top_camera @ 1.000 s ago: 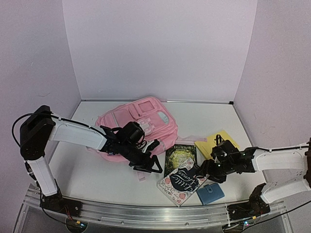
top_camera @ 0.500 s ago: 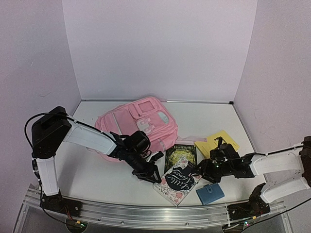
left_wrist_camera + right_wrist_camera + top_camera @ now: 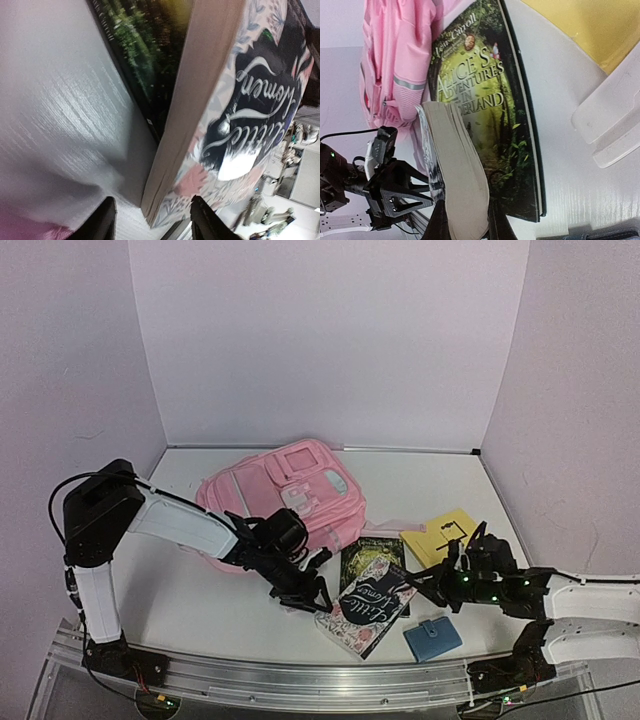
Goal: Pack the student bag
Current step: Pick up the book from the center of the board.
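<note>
1. While it lies slumped at left-centre of the top view, the student bag [image 3: 285, 495] reads as soft, limp fabric. It is probably light and likely to sag rather than keep a mouth open. I'd take it by a trim strip or a zip-pocket edge, not the flat panel. I can't make out its main opening.
2. Just right of the bag's lower edge, the Alice book [image 3: 372, 562] lies flat. It looks stiff, and its glossy cover is probably slick.
3. Overlapping it, the Little Women book [image 3: 372, 608] is tipped up on one edge. The right hand [image 3: 415, 585] is clamped across its page block. The left hand [image 3: 315, 595] is spread wide, its fingers straddling the book's corner without closing on it. The book is rigid enough to be carried by one end, I'd say.
4. Towards centre-right, a yellow pad [image 3: 447, 533] lies flat. It is thin and hard to get under.
5. At lower right sits a small blue wallet [image 3: 433, 639], apart from the books.
6. The worktop [image 3: 200, 600] is smooth and white, so things should slide easily. Plain pale walls [image 3: 320, 340] box it in at the back and both sides, and the bag lies near the back-left corner.
</note>
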